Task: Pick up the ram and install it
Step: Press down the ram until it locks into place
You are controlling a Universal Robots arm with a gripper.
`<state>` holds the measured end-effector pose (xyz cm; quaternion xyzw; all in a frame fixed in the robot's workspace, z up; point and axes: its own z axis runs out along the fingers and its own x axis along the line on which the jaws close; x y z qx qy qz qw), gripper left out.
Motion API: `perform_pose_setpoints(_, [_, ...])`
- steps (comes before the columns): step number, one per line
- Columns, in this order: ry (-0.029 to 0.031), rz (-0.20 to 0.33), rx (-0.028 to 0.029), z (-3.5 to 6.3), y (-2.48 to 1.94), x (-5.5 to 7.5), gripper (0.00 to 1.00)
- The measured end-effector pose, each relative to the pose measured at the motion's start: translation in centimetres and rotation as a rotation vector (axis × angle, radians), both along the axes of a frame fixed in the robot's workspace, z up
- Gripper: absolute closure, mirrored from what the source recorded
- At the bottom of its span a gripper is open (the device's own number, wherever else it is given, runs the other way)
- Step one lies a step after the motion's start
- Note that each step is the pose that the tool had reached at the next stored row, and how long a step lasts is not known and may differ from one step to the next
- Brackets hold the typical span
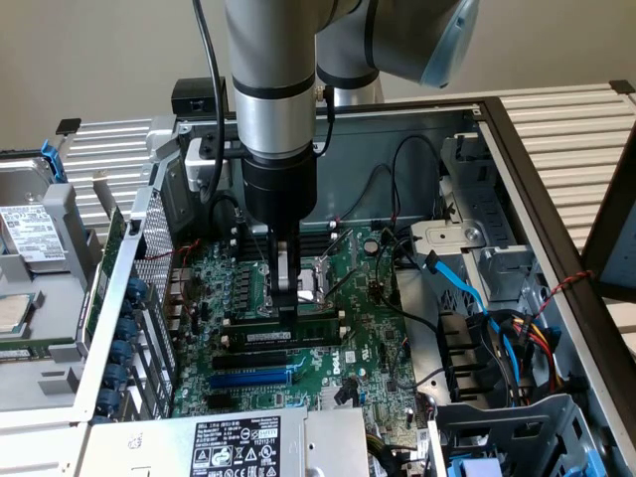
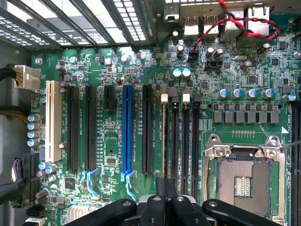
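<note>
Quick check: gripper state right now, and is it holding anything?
Gripper: shut, fingertips down at the ram standing in the memory slots on the motherboard; whether it grips the stick cannot be told.

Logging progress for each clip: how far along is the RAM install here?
Done: the ram is already picked up and stands on edge in a black slot on the motherboard. In hand: the gripper is shut, with its tips at the ram's top edge. Left: full seating, since the latches cannot be seen clearly enough to tell.
</note>
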<state>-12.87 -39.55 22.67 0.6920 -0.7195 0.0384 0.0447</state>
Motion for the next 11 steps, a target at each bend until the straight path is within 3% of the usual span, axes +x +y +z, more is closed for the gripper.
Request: perform_pose_setpoints(11, [-0.0004, 0.0, 0.0, -0.19, 0.0, -0.01, 0.89])
